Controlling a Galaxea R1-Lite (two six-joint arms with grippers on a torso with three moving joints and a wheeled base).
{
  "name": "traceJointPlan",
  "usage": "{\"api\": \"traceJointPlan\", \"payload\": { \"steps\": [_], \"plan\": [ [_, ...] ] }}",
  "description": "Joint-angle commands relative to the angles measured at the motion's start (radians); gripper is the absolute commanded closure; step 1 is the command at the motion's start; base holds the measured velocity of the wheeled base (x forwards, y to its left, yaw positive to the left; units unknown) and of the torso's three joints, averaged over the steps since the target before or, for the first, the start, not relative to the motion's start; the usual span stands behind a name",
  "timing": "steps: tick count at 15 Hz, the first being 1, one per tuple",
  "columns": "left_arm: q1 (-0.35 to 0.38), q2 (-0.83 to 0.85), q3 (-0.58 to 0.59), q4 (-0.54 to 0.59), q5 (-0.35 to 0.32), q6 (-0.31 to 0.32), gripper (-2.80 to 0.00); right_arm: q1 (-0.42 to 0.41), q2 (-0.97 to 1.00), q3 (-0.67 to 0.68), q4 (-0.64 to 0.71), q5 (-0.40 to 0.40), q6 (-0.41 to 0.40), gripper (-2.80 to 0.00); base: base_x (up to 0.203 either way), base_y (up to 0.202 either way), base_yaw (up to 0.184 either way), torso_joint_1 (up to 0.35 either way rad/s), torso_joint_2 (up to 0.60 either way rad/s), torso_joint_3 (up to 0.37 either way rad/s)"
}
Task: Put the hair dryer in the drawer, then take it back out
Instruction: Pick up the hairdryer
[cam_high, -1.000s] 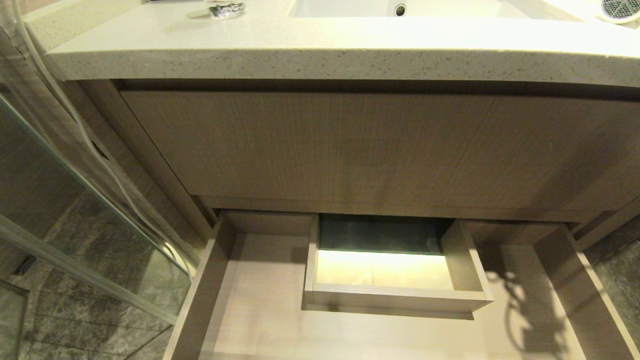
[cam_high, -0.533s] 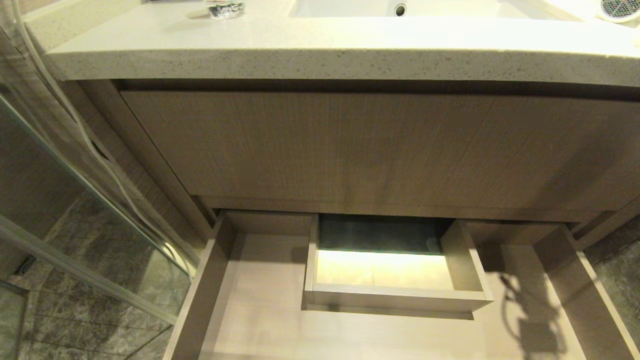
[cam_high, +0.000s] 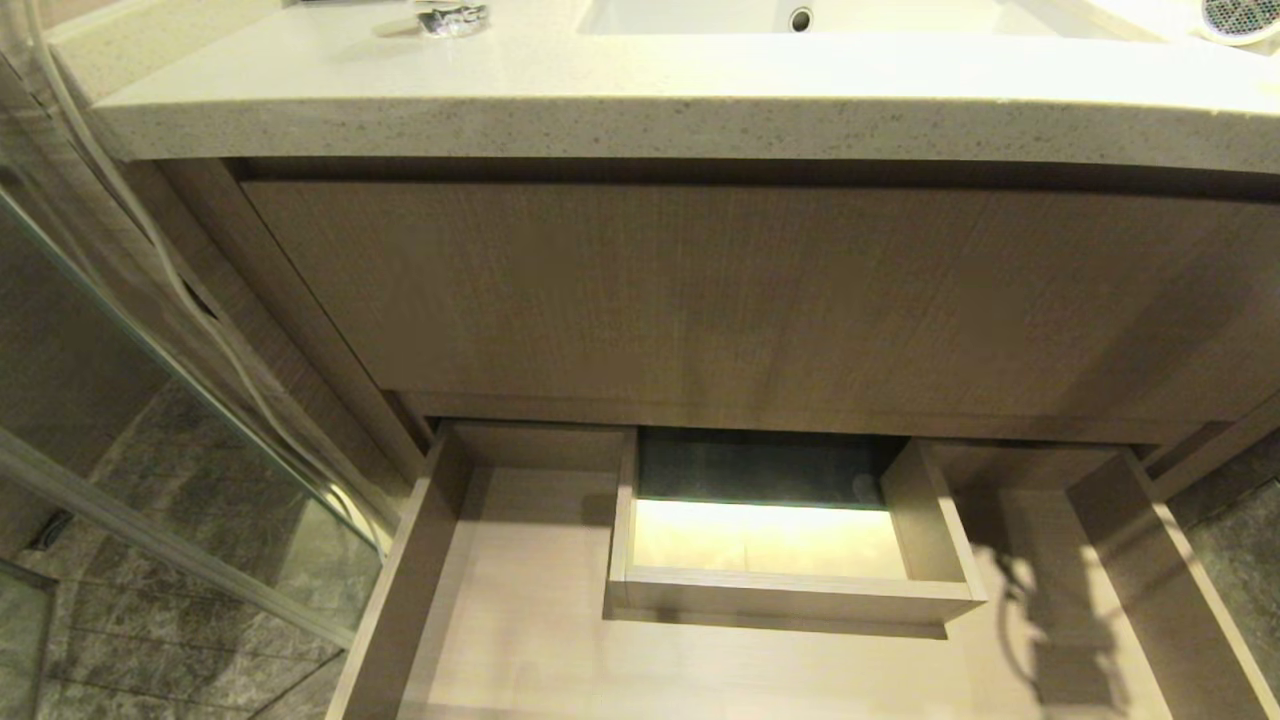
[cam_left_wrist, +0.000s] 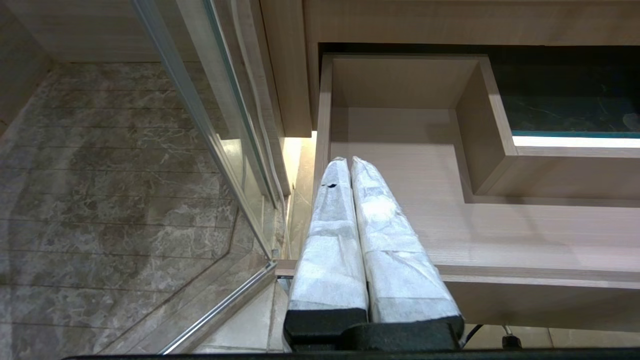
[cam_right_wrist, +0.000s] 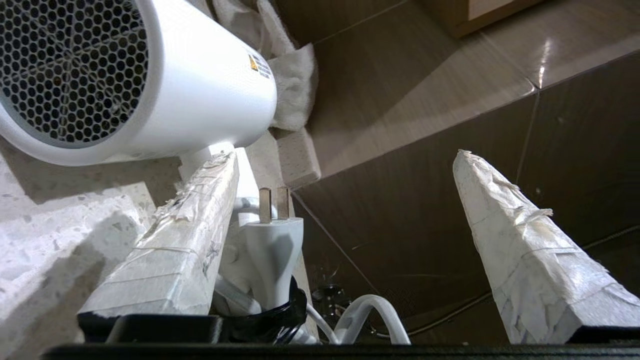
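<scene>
Head view barely differed from a second earlier: same framing, drawer (cam_high: 520, 600) pulled out as before, hair dryer (cam_high: 1240, 18) in the same spot at the far right edge of the countertop (cam_high: 640, 90). Only the arm shadow on the drawer floor at lower right had changed shape and shifted slightly. Neither arm showed in the head view.

Right gripper (cam_right_wrist: 345, 175) was spread wide, holding nothing, beside the hair dryer's handle in the right wrist view; one taped finger (cam_right_wrist: 190, 225) sat just beside the handle and the white plug (cam_right_wrist: 272, 235), contact can't be told. Hair dryer lay on the speckled stone counter, not in the drawer: fat smooth white plastic barrel, round grey honeycomb mesh grille, small warning sticker on the side. White cloth (cam_right_wrist: 295, 75) bunched behind the barrel. Plug had two flat metal prongs; white cord (cam_right_wrist: 360, 315) looped below it.

Left gripper (cam_left_wrist: 350, 162) had its fingers pressed together, empty, hanging over the drawer's left front corner. Fingers wrapped in crinkled white tape, tapering to points.

Drawer: light wood grain, pale flat floor, boxed rectangular cutout (cam_high: 790, 530) in the middle. Grey marble floor tiles (cam_left_wrist: 115, 200), glass shower panel (cam_left_wrist: 200, 125) with metal frame at left.
</scene>
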Motion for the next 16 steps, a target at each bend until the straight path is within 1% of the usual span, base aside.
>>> {"api": "traceJointPlan", "payload": {
  "steps": [1, 3, 5, 8, 9, 10, 14, 16],
  "plan": [
    [0.0, 0.0, 0.0, 0.0, 0.0, 0.0, 0.0, -0.002, 0.003, 0.006, 0.003, -0.003, -0.006, -2.8, 0.0, 0.0, 0.0, 0.0, 0.0, 0.0],
    [0.0, 0.0, 0.0, 0.0, 0.0, 0.0, 0.0, -0.003, 0.004, 0.009, 0.014, -0.004, -0.002, -2.8, 0.0, 0.0, 0.0, 0.0, 0.0, 0.0],
    [0.0, 0.0, 0.0, 0.0, 0.0, 0.0, 0.0, -0.003, -0.027, 0.04, 0.051, -0.003, 0.006, -2.8, 0.0, 0.0, 0.0, 0.0, 0.0, 0.0],
    [0.0, 0.0, 0.0, 0.0, 0.0, 0.0, 0.0, -0.002, -0.154, 0.127, 0.135, -0.001, 0.039, -2.8, 0.0, 0.0, 0.0, 0.0, 0.0, 0.0],
    [0.0, 0.0, 0.0, 0.0, 0.0, 0.0, 0.0, -0.002, -0.218, 0.168, 0.173, 0.003, 0.057, -0.84, 0.0, 0.0, 0.0, 0.0, 0.0, 0.0],
    [0.0, 0.0, 0.0, 0.0, 0.0, 0.0, 0.0, -0.002, -0.289, 0.218, 0.208, 0.003, 0.072, 0.0, 0.0, 0.0, 0.0, 0.0, 0.0, 0.0],
    [0.0, 0.0, 0.0, 0.0, 0.0, 0.0, 0.0, -0.001, -0.575, 0.438, 0.259, -0.002, 0.137, 0.0, 0.0, 0.0, 0.0, 0.0, 0.0, 0.0],
    [0.0, 0.0, 0.0, 0.0, 0.0, 0.0, 0.0, 0.0, -0.736, 0.547, 0.299, -0.039, 0.152, 0.0, 0.0, 0.0, 0.0, 0.0, 0.0, 0.0]
  ]
}}
